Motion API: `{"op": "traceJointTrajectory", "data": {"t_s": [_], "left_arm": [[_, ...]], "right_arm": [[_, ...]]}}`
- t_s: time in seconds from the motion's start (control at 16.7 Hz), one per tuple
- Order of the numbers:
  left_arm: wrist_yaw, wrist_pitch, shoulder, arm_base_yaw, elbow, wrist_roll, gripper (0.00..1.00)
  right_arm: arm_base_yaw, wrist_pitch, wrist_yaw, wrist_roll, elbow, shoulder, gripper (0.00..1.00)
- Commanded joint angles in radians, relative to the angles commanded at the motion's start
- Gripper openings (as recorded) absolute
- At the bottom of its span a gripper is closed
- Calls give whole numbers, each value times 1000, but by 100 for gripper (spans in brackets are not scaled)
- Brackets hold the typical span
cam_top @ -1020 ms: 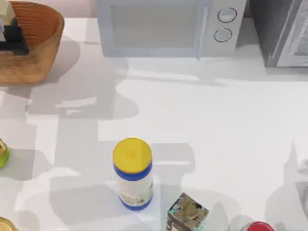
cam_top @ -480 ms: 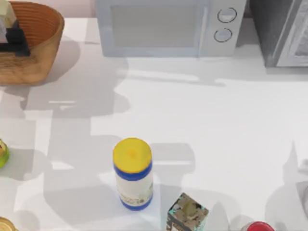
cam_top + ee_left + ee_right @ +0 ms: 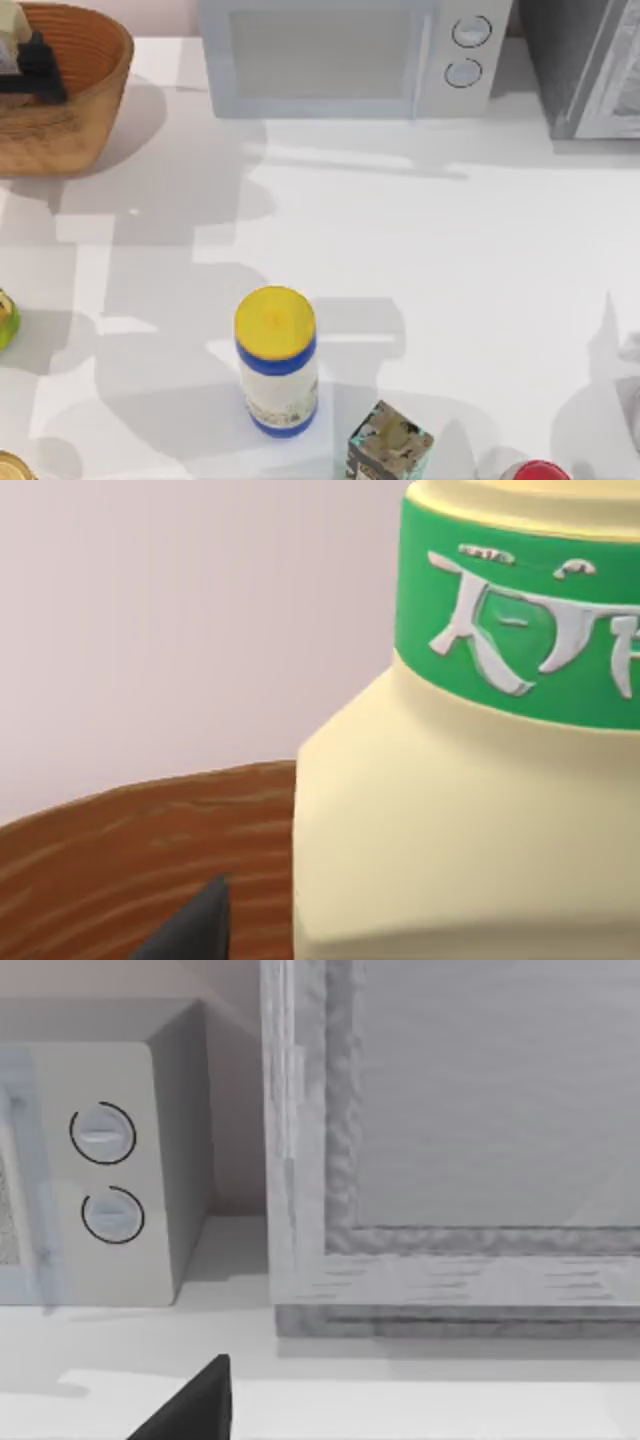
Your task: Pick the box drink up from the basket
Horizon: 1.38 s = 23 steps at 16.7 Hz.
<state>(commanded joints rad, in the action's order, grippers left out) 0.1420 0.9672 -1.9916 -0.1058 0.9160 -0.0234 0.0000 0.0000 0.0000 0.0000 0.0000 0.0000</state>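
The orange-brown woven basket (image 3: 75, 130) stands at the table's far-left back corner. Inside it, the cream box drink (image 3: 9, 25) is upright at the picture's left edge. The dark body of my left gripper (image 3: 40, 68) is in the basket right beside the carton. In the left wrist view the box drink (image 3: 470, 810), with its green band, is very close above the basket's rim (image 3: 120, 850). One dark fingertip (image 3: 195, 930) stands apart from the carton's side, so the gripper is open. My right arm is parked, and its fingertip (image 3: 190, 1410) points toward the appliances.
A microwave (image 3: 340, 60) and a grey appliance (image 3: 590, 70) line the back edge. A yellow-capped blue-and-white cylinder (image 3: 276, 360) and a dark patterned box (image 3: 390, 445) stand front centre. A red object (image 3: 540, 472) and a green-yellow object (image 3: 5, 320) sit at the edges.
My left gripper's dark body has shifted slightly up and right inside the basket, closer to the carton. The arm's shadow on the table has changed shape. The other objects stay put.
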Motion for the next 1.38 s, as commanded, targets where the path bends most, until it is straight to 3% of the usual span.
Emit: {"op": "traceJointTrajectory", "data": {"t_s": [0.3, 0.54, 1.32, 1.38], "left_arm": [[4, -46, -95, -3, 142, 0, 100], [3, -50, -100, -2, 150, 1, 100], [3, -50, -100, -2, 150, 1, 2], [3, -50, -100, -2, 150, 1, 0]], "right_arm": [[0, 0, 0, 0, 0, 0, 100], [0, 0, 0, 0, 0, 0, 100], [0, 0, 0, 0, 0, 0, 100], [0, 0, 0, 0, 0, 0, 100]]}}
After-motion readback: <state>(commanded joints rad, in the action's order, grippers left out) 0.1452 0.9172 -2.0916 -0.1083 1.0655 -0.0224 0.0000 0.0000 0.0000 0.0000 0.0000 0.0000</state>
